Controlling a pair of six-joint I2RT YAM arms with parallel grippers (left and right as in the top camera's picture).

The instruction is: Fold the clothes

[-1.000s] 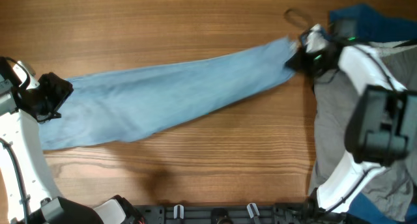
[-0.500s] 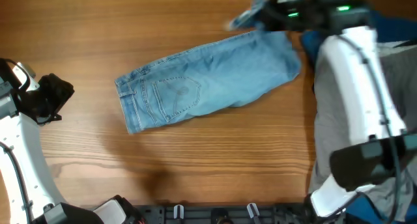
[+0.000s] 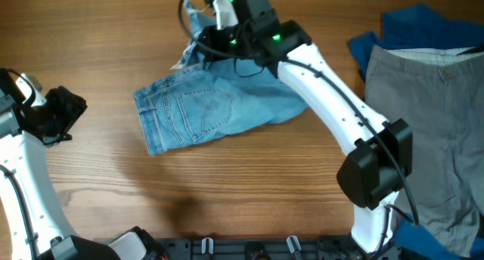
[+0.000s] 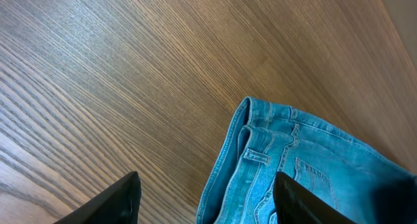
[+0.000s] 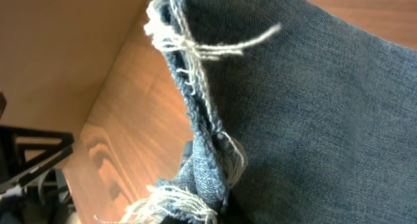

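Brown wood-grain bench (image 3: 98, 33). Light-blue denim jeans (image 3: 219, 109), folded, centre; frayed hems raised near far edge, pinched by right gripper (image 3: 215, 22). Left gripper (image 3: 60, 112) spread, empty, left edge. Grey-beige trousers (image 3: 431, 116), deep blue garment (image 3: 412, 26): right edge.

Just a wood table (image 3: 249, 184) sitting under everything, grain running sideways, soft light shining on it, black rail (image 3: 249, 249) showing along the near edge.

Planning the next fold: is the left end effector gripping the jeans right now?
No, overhead the left end effector sits apart from the jeans, with bare table between them.
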